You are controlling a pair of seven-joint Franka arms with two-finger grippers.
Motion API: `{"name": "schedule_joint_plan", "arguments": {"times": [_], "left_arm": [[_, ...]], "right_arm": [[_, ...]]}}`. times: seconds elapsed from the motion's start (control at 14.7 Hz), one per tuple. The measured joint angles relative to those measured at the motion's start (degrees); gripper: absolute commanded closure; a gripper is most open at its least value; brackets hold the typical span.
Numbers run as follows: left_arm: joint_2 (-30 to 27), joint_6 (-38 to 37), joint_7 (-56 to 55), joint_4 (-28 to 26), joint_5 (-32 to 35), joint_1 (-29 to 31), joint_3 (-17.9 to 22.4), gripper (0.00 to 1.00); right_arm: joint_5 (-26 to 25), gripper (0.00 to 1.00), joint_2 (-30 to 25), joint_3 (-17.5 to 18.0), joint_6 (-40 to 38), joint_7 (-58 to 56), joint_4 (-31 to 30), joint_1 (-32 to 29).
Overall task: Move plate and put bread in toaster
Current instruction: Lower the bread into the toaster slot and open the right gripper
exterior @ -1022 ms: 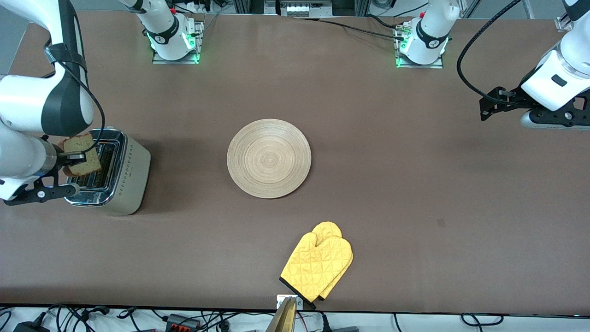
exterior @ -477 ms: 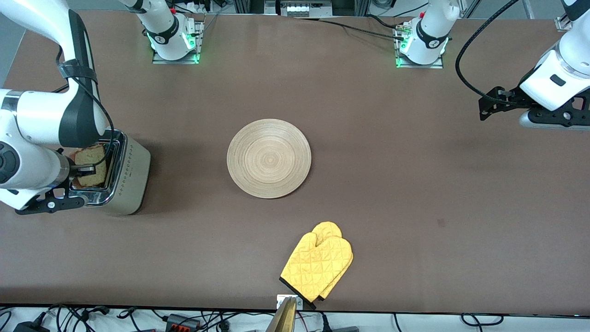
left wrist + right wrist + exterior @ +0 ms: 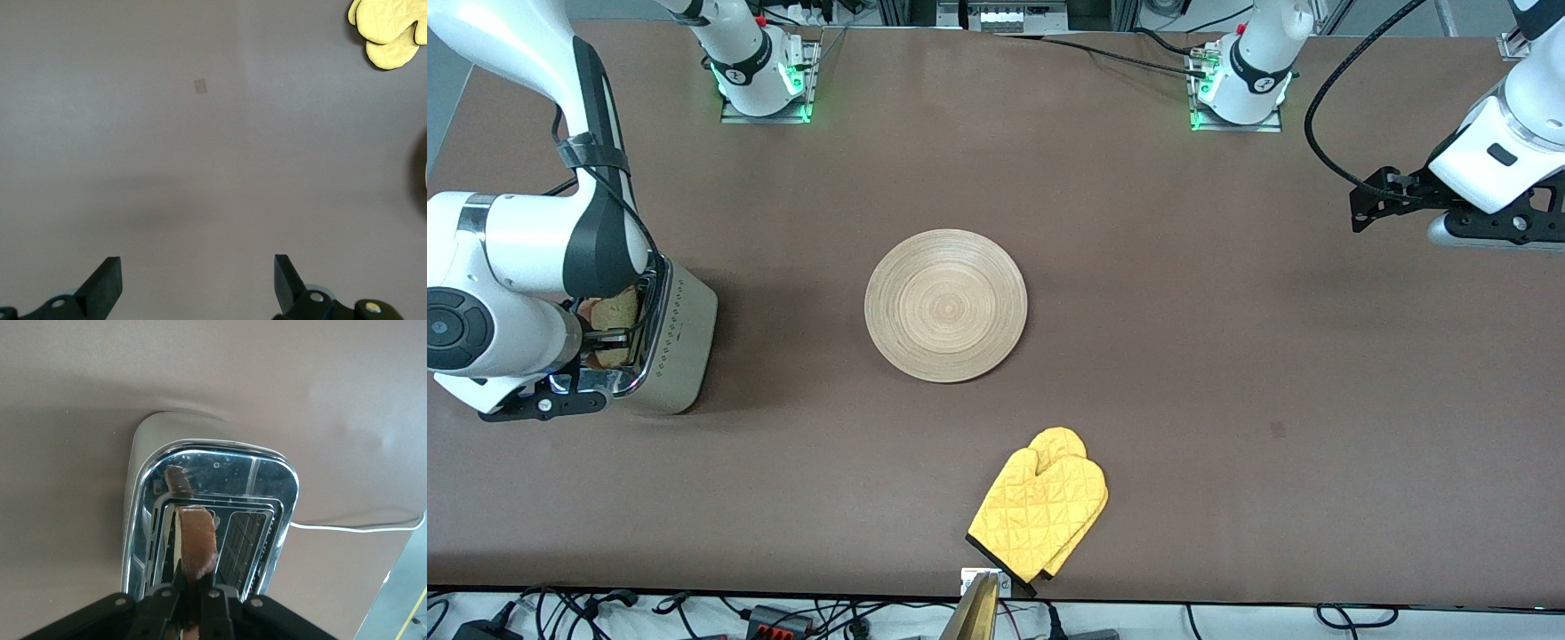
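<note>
The toaster (image 3: 680, 347) stands at the right arm's end of the table, chrome top up. My right gripper (image 3: 605, 336) is shut on the bread (image 3: 615, 311) and holds it edge-down, low over the toaster's slots. In the right wrist view the bread (image 3: 195, 540) stands edge-on between my fingers above the chrome top (image 3: 267, 487); how deep it sits in a slot is hidden. The round wooden plate (image 3: 946, 305) lies bare at mid-table. My left gripper (image 3: 198, 283) is open and empty, waiting above the table at the left arm's end.
A yellow quilted oven mitt (image 3: 1040, 513) lies near the table's front edge, nearer the camera than the plate; it also shows in the left wrist view (image 3: 389, 33). The toaster's white cord (image 3: 353, 527) trails off its end. Cables lie along the front edge.
My right gripper has come down with the bread, from above the toaster to low over its slots. Less of the slice shows now. The left arm has not moved.
</note>
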Motion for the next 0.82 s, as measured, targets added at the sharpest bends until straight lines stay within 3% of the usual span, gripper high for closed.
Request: {"name": "schedule_joint_plan", "arguments": {"times": [0.41,0.48,0.54,0.68,0.82], "left_arm": [[0.00,0.00,0.00,0.00,0.00,-0.01,0.00,0.00],[0.00,0.00,0.00,0.00,0.00,-0.02,-0.01,0.00],[0.00,0.00,0.00,0.00,0.00,-0.02,-0.01,0.00],[0.00,0.00,0.00,0.00,0.00,-0.02,-0.01,0.00],[0.00,0.00,0.00,0.00,0.00,-0.02,-0.01,0.00]], "right_arm": [[0.35,1.00,0.04,0.10,1.33,0.08,-0.08,0.30],[0.35,0.73,0.04,0.10,1.34,0.11,-0.09,0.32],[0.38,0.55,0.04,0.10,1.35,0.12,-0.11,0.32],[0.49,0.00,0.04,0.11,1.46,0.18,-0.11,0.31],[0.75,0.00,0.02,0.11,1.60,0.20,-0.09,0.27]]}}
